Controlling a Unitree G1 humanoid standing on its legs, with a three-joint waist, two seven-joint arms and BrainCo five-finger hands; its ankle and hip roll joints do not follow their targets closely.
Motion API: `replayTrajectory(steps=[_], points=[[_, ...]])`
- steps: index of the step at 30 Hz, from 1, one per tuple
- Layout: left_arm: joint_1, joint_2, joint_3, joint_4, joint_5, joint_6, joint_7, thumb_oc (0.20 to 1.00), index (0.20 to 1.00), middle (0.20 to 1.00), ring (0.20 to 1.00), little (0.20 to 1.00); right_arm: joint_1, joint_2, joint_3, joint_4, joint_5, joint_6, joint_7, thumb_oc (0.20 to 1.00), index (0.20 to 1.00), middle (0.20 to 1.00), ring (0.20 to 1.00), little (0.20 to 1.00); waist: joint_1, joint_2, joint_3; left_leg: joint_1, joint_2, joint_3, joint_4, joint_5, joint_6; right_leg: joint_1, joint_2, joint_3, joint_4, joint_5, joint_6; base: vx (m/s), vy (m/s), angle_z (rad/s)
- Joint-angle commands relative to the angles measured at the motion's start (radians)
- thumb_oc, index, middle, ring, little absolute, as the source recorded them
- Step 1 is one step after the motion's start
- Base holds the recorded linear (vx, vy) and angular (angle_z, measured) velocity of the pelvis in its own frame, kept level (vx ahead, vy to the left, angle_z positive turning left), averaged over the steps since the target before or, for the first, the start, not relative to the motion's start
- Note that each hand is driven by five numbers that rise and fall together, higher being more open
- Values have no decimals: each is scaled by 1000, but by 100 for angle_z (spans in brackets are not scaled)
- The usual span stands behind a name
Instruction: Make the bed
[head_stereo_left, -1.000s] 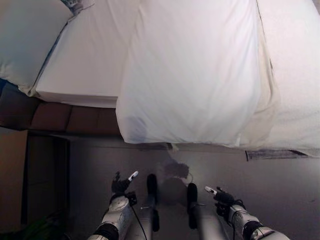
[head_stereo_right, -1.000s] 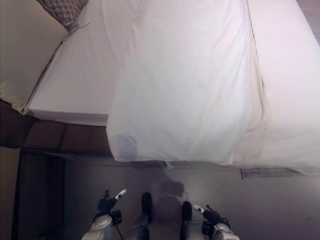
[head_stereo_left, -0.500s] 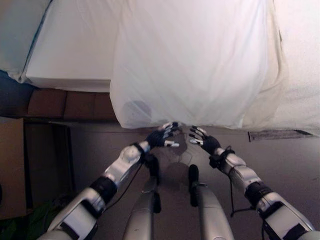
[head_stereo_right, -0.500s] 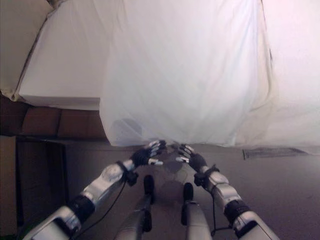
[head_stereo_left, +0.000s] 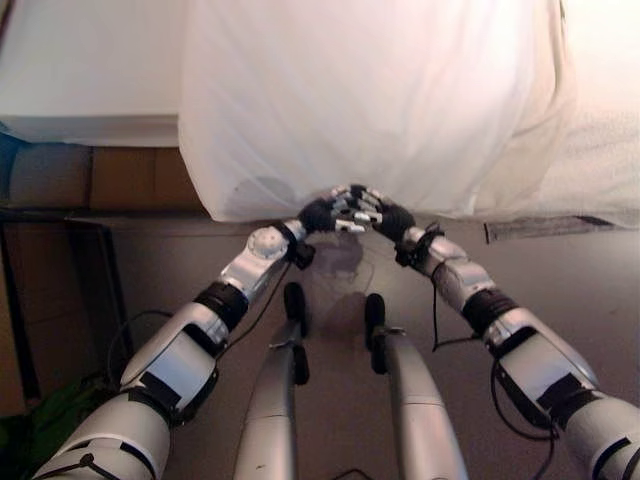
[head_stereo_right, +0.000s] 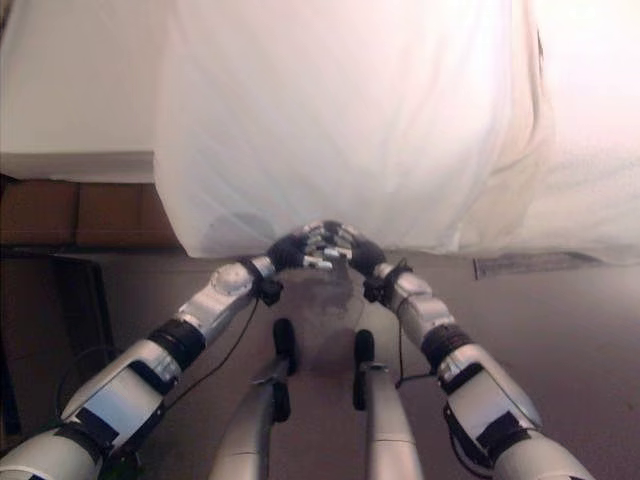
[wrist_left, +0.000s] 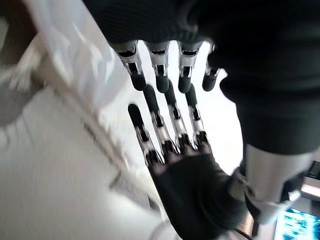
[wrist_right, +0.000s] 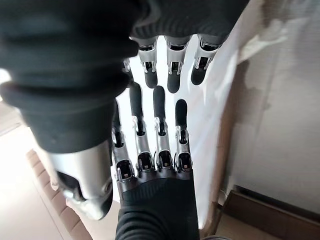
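Observation:
A white duvet (head_stereo_left: 370, 100) hangs over the side of the bed, its lower hem just above the floor. My left hand (head_stereo_left: 320, 214) and right hand (head_stereo_left: 390, 219) meet fingertip to fingertip right at that hem, near its middle. Both are open, with straight fingers and no cloth between them. In the left wrist view my own fingers (wrist_left: 156, 70) face the right hand (wrist_left: 187, 187). The right wrist view has my own fingers (wrist_right: 170, 65) facing the left hand (wrist_right: 155, 200), with the white cloth (wrist_right: 220, 85) beside them. A bare white mattress sheet (head_stereo_left: 80, 60) lies left of the duvet.
The brown bed base (head_stereo_left: 120, 180) runs under the mattress at the left. A dark frame (head_stereo_left: 60, 290) stands on the floor at the lower left. A textured white cover (head_stereo_left: 605, 140) lies right of the duvet, with a flat strip (head_stereo_left: 530, 230) on the grey floor below it.
Both arms have reached forward from beside my legs and the hands have come together at the duvet's hem. The camera has shifted, so the bed sits differently in view.

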Motion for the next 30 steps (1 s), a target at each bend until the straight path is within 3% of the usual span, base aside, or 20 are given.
replayTrajectory(steps=[1,8,11,16,23,30], points=[[-109,9,31,71,100,-85,119,1000,1000,1000,1000,1000,-64,-10,6,-2,49,-48,-17,1000,1000,1000,1000,1000,4,-18,-34,-8,24,30,170,-156,-39,-14,-15,44,-131,134,97,0,0,0],[-263,21,22,194,94,-99,203,1000,1000,1000,1000,1000,-256,-45,60,157,50,-62,-52,1000,1000,1000,1000,1000,11,-17,-41,-112,19,28,262,-182,-34,-107,-13,36,-50,106,90,1,5,-1],[-306,13,37,266,85,-89,246,1000,1000,1000,1000,1000,-320,-53,74,247,-21,-84,-122,1000,1000,1000,1000,1000,13,-18,-39,-113,14,27,246,-179,-35,-111,-16,30,-54,98,89,6,-8,3],[-334,47,86,339,101,-70,362,1000,1000,1000,1000,1000,-361,-79,63,319,-59,-68,-196,1000,1000,1000,1000,1000,14,-16,-37,-110,8,24,229,-174,-38,-104,-19,22,-67,95,89,6,-2,1],[-266,141,152,369,112,-35,474,1000,1000,1000,1000,1000,-352,-173,-13,482,-109,-9,-342,1000,1000,1000,1000,1000,21,-11,-45,-46,9,13,139,-153,-47,-40,-26,-1,-120,87,88,10,-27,6],[-68,236,290,347,110,-36,522,1000,1000,1000,1000,1000,-234,-302,-141,536,-104,9,-372,1000,1000,1000,1000,1000,35,3,-32,68,-3,-3,-15,-95,-61,72,-36,-23,-224,108,91,16,-41,12]])
